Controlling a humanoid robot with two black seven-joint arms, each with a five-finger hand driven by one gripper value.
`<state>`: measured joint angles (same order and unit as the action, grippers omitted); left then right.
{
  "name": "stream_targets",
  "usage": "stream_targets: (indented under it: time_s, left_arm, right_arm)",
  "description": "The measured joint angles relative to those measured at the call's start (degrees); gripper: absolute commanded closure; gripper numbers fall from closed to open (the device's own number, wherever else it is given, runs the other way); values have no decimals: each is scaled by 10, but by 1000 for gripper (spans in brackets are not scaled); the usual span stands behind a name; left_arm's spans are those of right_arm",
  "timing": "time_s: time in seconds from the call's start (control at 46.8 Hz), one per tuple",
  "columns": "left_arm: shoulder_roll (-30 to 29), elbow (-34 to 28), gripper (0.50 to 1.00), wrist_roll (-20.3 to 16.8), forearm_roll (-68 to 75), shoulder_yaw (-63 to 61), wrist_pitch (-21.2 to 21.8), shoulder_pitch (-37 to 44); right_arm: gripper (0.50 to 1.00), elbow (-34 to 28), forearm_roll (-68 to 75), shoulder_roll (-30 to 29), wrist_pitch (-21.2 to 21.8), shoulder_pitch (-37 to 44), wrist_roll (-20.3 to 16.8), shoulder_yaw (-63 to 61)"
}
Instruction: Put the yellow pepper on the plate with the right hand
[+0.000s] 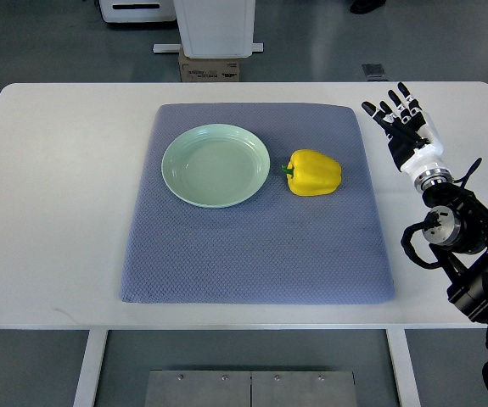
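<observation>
Top view: yellow pepper (314, 172) beside plate (215, 165) (right hand (405, 127) well apart)

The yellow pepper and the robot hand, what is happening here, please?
The robot's right hand is over the white table, to the right of the blue-grey mat, fingers spread and holding nothing. The yellow pepper lies on the mat, just right of the empty pale green plate. Nothing has been picked up yet.
</observation>
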<state>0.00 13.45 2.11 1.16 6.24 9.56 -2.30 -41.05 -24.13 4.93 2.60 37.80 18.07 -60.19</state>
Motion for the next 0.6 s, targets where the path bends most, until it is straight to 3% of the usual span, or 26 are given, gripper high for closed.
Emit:
stream_targets:
  time_s: [0.598]
  left_arm:
    - [0,-1,500,0,0,1,1,0]
  right_arm:
    - [500,-1,22,0,1,1,0,22]
